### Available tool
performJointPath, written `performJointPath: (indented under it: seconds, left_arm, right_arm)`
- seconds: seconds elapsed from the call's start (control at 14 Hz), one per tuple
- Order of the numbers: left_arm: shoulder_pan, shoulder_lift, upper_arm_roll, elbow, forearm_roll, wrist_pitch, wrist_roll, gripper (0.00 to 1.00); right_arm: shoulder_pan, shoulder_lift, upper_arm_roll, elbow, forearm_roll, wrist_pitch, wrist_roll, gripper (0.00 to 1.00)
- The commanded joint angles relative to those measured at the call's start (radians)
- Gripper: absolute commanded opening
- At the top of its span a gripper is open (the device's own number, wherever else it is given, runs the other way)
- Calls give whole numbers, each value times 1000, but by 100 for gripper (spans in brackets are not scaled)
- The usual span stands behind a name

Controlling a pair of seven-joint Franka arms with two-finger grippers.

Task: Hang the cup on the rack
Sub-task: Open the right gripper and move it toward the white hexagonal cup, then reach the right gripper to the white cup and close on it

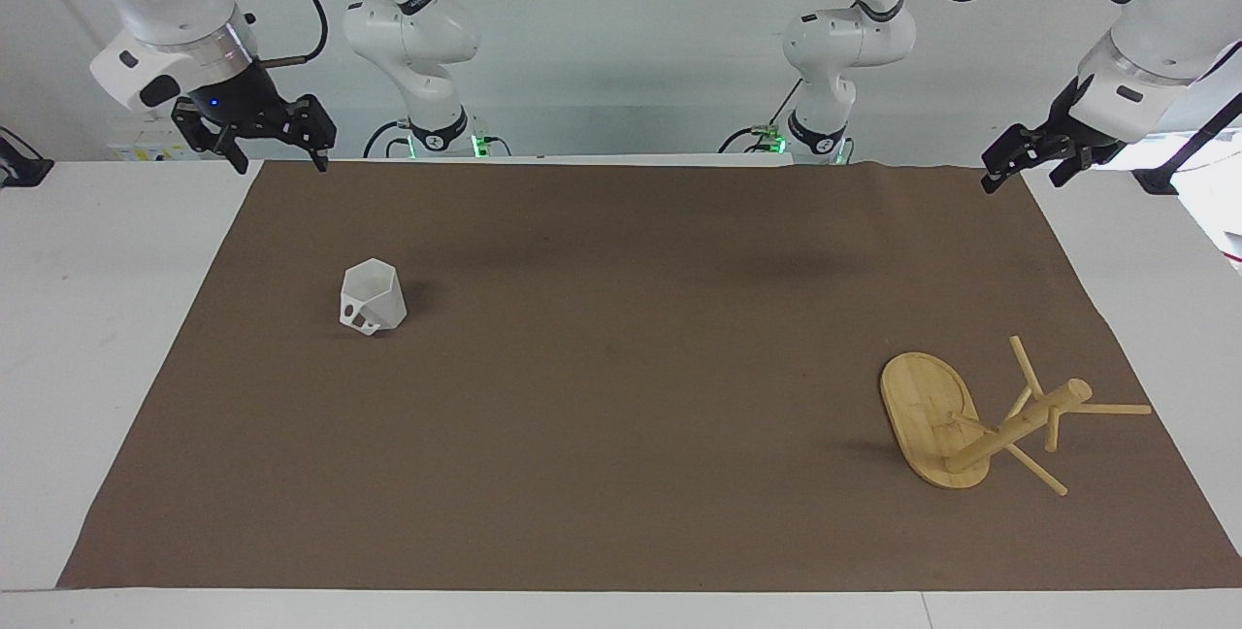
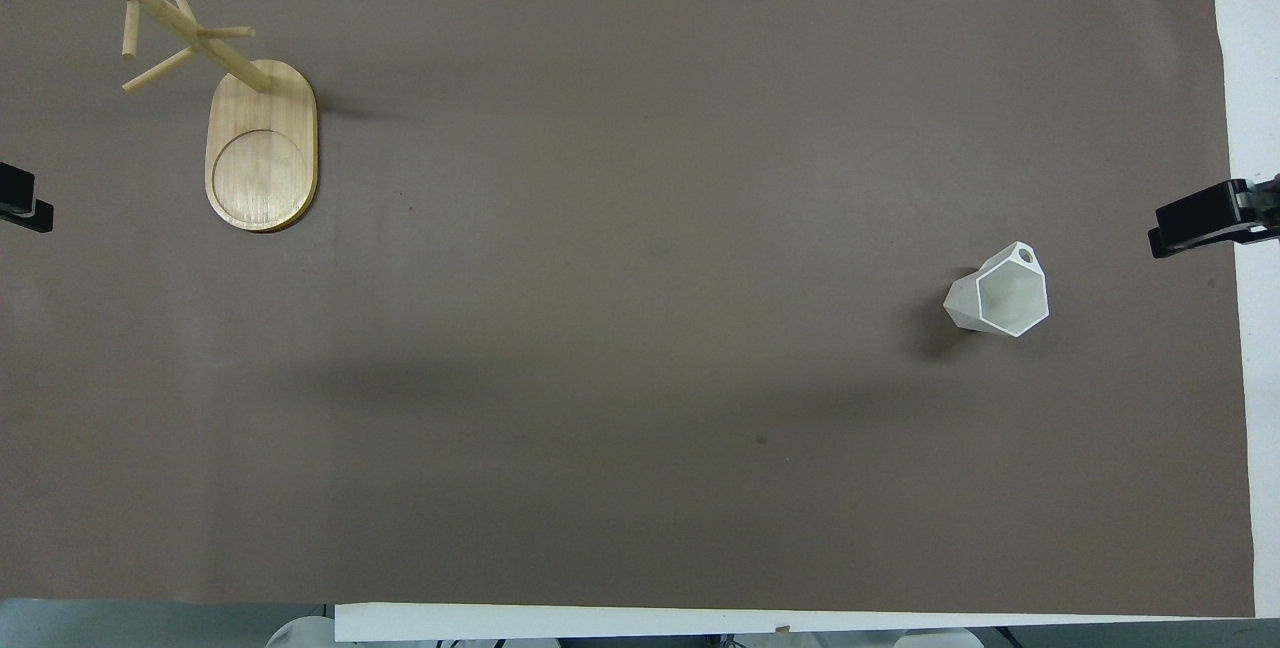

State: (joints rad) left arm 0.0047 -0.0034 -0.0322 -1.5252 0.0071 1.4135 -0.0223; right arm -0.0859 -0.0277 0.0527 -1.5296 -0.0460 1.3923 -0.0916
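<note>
Cup [image 1: 373,297]: stands upright on the brown mat [image 1: 621,415], toward the right arm's end of the table, rim up, handle turned away from the robots.
Rack [image 1: 980,420]: stands toward the left arm's end, well apart from the cup and farther from the robots than it.
Right gripper [image 1: 277,151]: raised over the mat's right end, fingers spread wide, holds nothing.
Left gripper [image 1: 1029,163]: raised over the mat's left end, waits, holds nothing; fingers spread wide.
Risk, grasp: probably slips or twists, because slanted smooth facets give the fingers no flat parallel pair.
Risk, hanging: likely misses, because thin pegs and a small angular handle opening leave little room.
Risk, rack: may tip if pushed sideways on its post.
Materials: cup of white hard plastic, hexagonal rim; rack of light bamboo, oval flat base, round post.
</note>
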Motion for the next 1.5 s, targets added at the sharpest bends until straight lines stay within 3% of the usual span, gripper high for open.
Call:
performJointPath:
  seconds: [0.0,0.29,0.43,0.57,0.71,0.93,1.14,1.29,1.43]
  left_arm:
    - [-9,-9,11,-9,8,-11,2,100]
    - [-9,-9,11,-9,8,-11,2,100]
    - [-9,-9,11,-9,8,-11,2,100]
    - [-9,-9,11,-9,8,-11,2,100]
    - [-9,-9,11,-9,8,-11,2,100]
    - [-9,-9,11,-9,8,-11,2,100]
    - [-9,-9,11,-9,8,-11,2,100]
    - [-9,-9,11,-9,8,-11,2,100]
    - [-9,-9,11,-9,8,-11,2,100]
  right_arm:
    - [-11,0,10,-4,12,5,12,99]
    - [-12,-14,9,-35,14,-4,-37,99]
    - [-23,-17,7,-50,17,19,-234,99]
    - [-73,-46,1,-133,63,104,-519,99]
    - [-187,-49,-2,-231,226,224,-891,99]
    - [-360,124,-2,-228,452,266,-1338,99]
    - [-468,259,-2,-263,611,267,-1613,99]
    - [-547,293,-2,-372,799,220,-1767,99]
    - [-587,275,-2,-463,857,200,-2015,99]
